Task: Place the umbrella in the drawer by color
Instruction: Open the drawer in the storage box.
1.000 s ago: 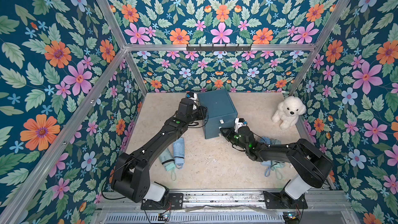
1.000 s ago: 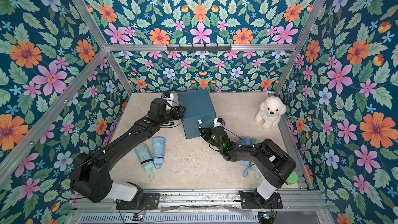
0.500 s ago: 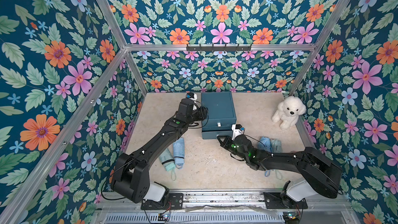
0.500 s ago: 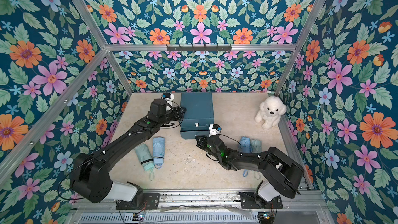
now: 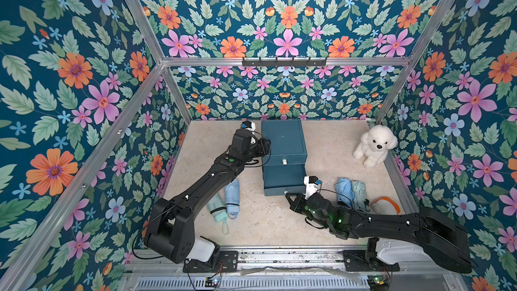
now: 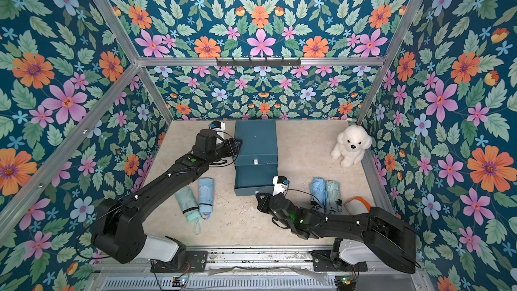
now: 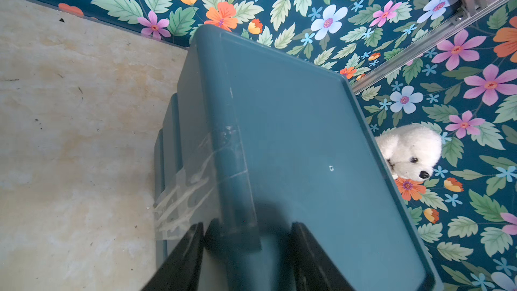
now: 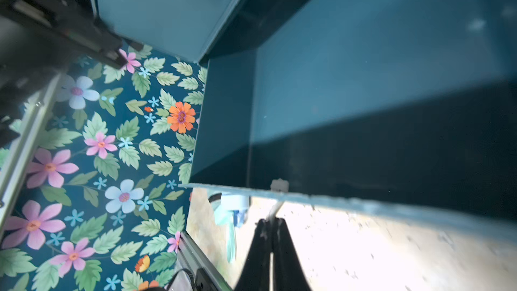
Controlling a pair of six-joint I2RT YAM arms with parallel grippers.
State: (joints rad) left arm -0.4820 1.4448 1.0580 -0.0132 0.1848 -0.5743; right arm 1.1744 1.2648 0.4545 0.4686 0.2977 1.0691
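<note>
The teal drawer cabinet point(image 5: 282, 138) stands at the back middle, its lower drawer point(image 5: 283, 177) pulled out and empty. My right gripper point(image 5: 288, 195) is shut on that drawer's small handle point(image 8: 275, 208). The upper drawer's knob point(image 5: 284, 161) sticks out. My left gripper point(image 7: 246, 225) is open, its jaws straddling the cabinet's top left edge. A mint umbrella point(image 5: 216, 208) and a light blue umbrella point(image 5: 232, 197) lie folded on the left floor. A blue umbrella point(image 5: 344, 191) and a pale green umbrella point(image 5: 359, 195) lie to the right, behind my right arm.
A white plush dog point(image 5: 375, 145) sits in the back right corner. An orange-rimmed white object point(image 5: 384, 205) lies by the right wall. Flowered walls close in three sides, and a metal rail point(image 5: 279, 256) runs along the front.
My right gripper has drawn the lower drawer out toward the front. The cabinet has swung from askew to square. My left jaws have widened a little at the cabinet's edge.
</note>
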